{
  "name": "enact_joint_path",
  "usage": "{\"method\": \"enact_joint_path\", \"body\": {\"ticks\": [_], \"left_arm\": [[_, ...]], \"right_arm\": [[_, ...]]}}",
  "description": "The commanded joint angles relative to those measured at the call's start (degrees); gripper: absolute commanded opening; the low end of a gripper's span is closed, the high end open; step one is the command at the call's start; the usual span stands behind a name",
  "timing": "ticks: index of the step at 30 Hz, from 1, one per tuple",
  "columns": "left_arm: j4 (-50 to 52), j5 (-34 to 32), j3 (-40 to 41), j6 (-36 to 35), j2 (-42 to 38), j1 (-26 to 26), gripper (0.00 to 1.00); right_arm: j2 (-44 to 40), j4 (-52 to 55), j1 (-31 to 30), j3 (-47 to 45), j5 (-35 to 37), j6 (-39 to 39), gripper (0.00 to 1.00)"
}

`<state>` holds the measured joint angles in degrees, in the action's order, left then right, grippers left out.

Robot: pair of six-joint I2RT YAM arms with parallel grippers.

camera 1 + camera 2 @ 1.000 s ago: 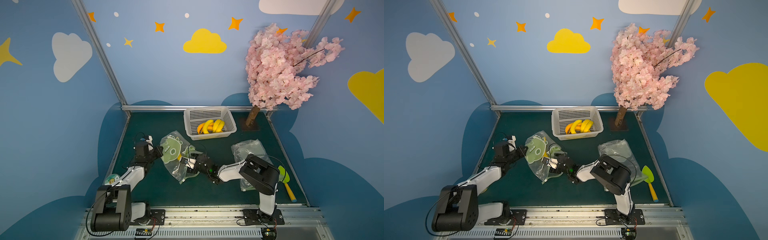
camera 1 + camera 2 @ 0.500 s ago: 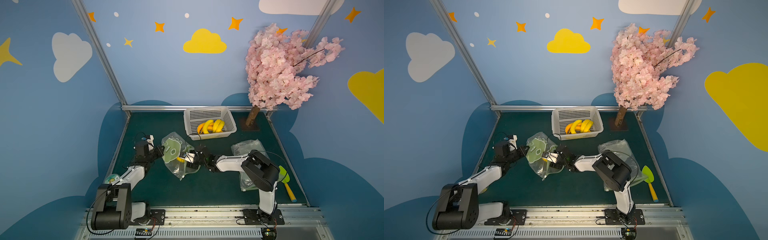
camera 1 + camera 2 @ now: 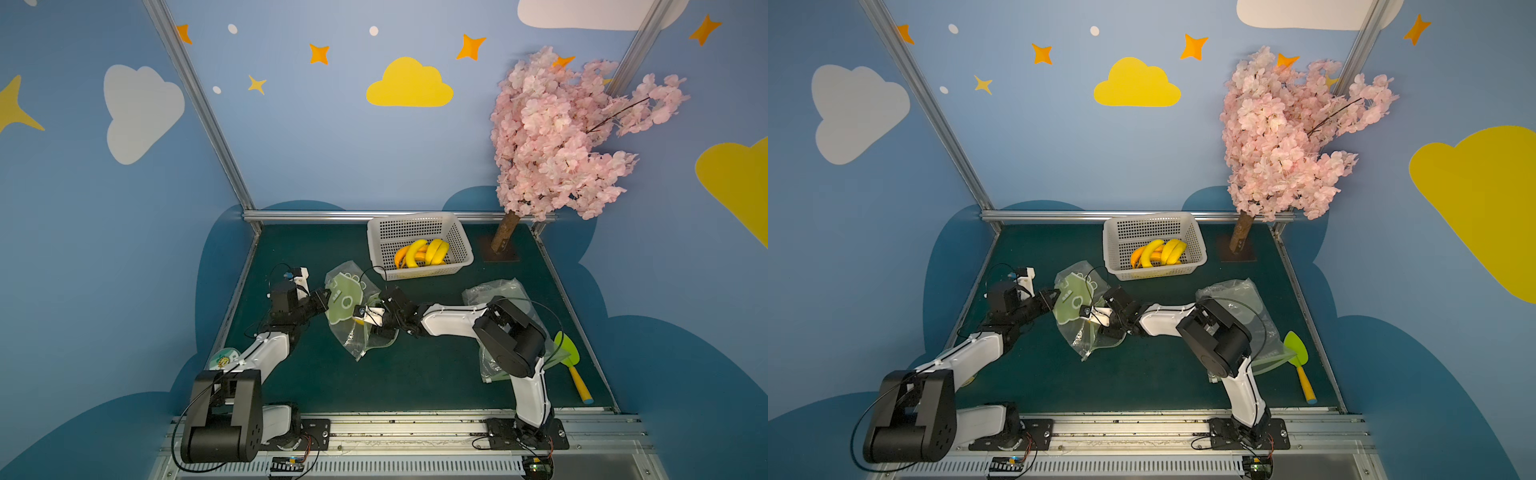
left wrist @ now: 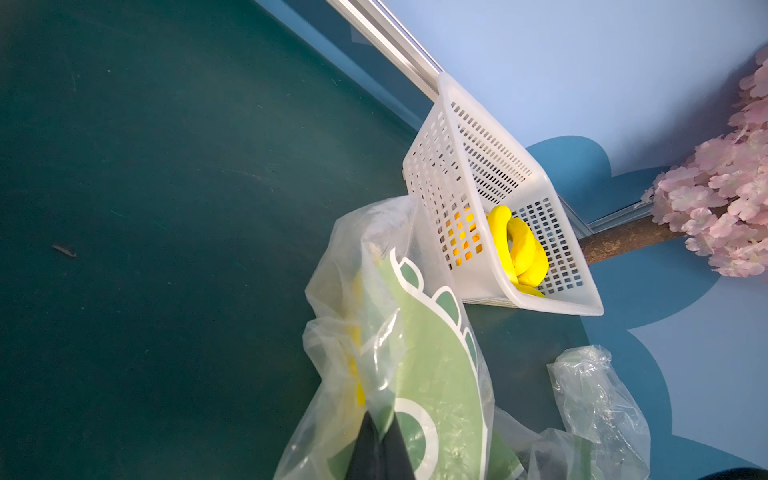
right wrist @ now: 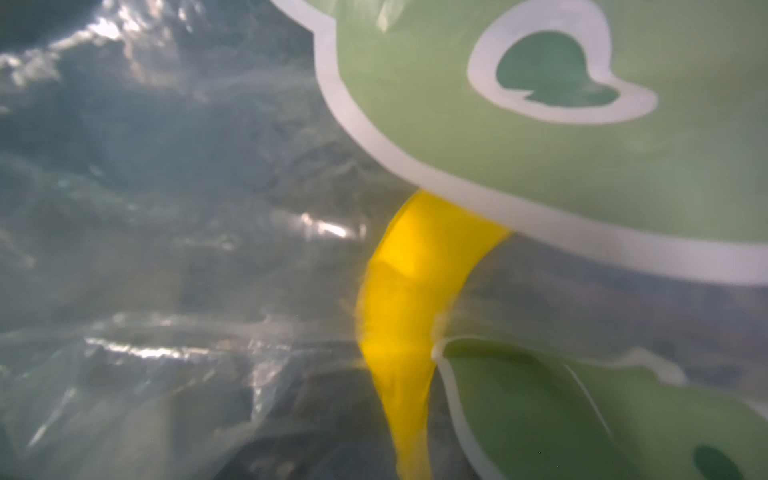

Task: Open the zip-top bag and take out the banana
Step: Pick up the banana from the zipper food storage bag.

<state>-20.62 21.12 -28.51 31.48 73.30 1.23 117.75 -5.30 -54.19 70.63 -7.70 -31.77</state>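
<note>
left claw (image 3: 325, 297): I am keeping it pinched shut on the zip-top bag (image 3: 345, 301), middle of the desk (image 3: 415, 374) | right claw (image 3: 371, 331): now reaching into the bag's mouth, gap hidden, cannot tell | banana (image 5: 409, 299): lying inside, dead ahead; grasp nearing.

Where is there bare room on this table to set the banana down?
The widest bare mat is the front strip between the left arm and the right arm, in front of the zip-top bag. The back-left corner, along the back rail beside the basket, is bare. Crowded: the middle around the bag, and the right side with crumpled bags and a green shovel.
</note>
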Motion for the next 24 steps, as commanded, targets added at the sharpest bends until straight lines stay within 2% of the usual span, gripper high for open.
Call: {"method": "enact_joint_path", "body": {"ticks": [1,5,7,14,19,24], "left_arm": [[-1.14,1.02,-1.02,-0.06,-0.98,-0.14,0.03],[-1.84,0.98,-0.80,0.20,-0.93,-0.14,0.03],[-2.26,0.82,-0.67,0.37,-1.03,-0.09,0.03],[-2.17,-0.02,-0.84,0.08,-1.99,-0.09,0.03],[-1.63,-1.37,-0.93,-0.02,-2.21,-0.11,0.03],[0.53,-6.23,-0.93,-2.17,-4.18,-0.80,0.03]], "right_arm": [[2.35,8.28,-0.02,3.41,0.78,0.64,0.50],[4.92,20.59,-0.06,9.59,1.98,-0.05,0.37],[6.85,25.65,-0.03,12.84,1.82,-0.92,0.27],[7.46,27.53,-0.21,13.93,1.99,0.02,0.02],[5.34,27.89,-0.04,12.96,1.56,2.88,0.00],[1.50,27.52,-0.04,11.75,-0.40,7.18,0.00]]}}
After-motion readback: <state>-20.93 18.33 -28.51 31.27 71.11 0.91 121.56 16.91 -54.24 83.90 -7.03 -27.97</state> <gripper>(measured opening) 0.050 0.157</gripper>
